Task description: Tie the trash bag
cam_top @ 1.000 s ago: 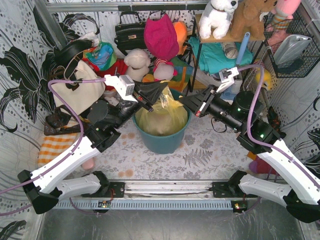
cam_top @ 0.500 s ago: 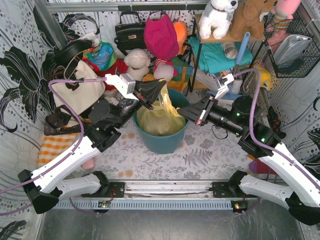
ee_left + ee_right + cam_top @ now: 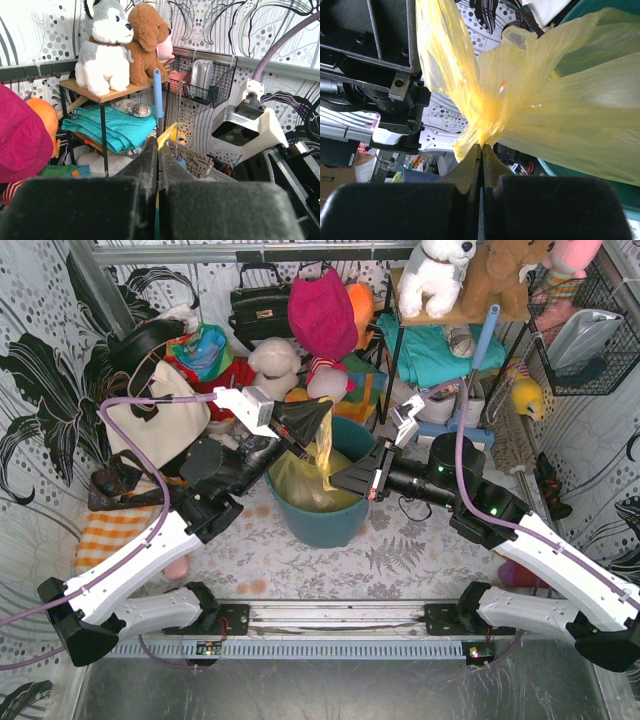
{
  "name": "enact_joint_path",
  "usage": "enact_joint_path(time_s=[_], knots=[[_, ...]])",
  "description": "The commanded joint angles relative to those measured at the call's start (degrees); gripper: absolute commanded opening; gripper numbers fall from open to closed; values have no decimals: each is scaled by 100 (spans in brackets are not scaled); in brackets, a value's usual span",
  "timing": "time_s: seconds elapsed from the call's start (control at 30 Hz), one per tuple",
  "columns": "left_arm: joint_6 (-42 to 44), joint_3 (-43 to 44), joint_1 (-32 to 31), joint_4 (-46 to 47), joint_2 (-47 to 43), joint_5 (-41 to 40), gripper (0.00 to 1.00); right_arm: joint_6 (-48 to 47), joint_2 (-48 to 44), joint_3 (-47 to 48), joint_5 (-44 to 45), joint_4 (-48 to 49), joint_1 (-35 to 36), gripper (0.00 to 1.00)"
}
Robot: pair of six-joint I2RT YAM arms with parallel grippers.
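Top view first: the right tool [image 3: 336, 482] has swung in from the side and now sits over the teal bin [image 3: 330, 528], arm stretched high above the bench. The left tool [image 3: 322, 415] stays raised, holding up the top of the trash bag [image 3: 300, 480], which still sits in the bin. I'd say both ends are now in hand for knotting. Left wrist view: jaws squeezed together, only a yellow sliver in the seam. Right wrist view: jaws pinched tight on the bag's bunched neck.
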Motion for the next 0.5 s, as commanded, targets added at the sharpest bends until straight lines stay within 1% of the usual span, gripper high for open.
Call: enact_joint_path(time_s=[0.0, 0.13, 0.33, 0.47], knots=[[27, -24, 16, 183, -29, -56, 0, 101, 121, -61, -180, 562, 80, 0], [4, -45, 22, 176, -51, -36, 0, 75, 284, -140, -21, 914, 182, 0], [-15, -80, 25, 156, -108, -36, 0, -260, 362, -354, 983, 1507, 616, 0], [-20, -100, 25, 159, -125, -38, 0, -753, 523, -471, 1694, 2051, 1049, 0]])
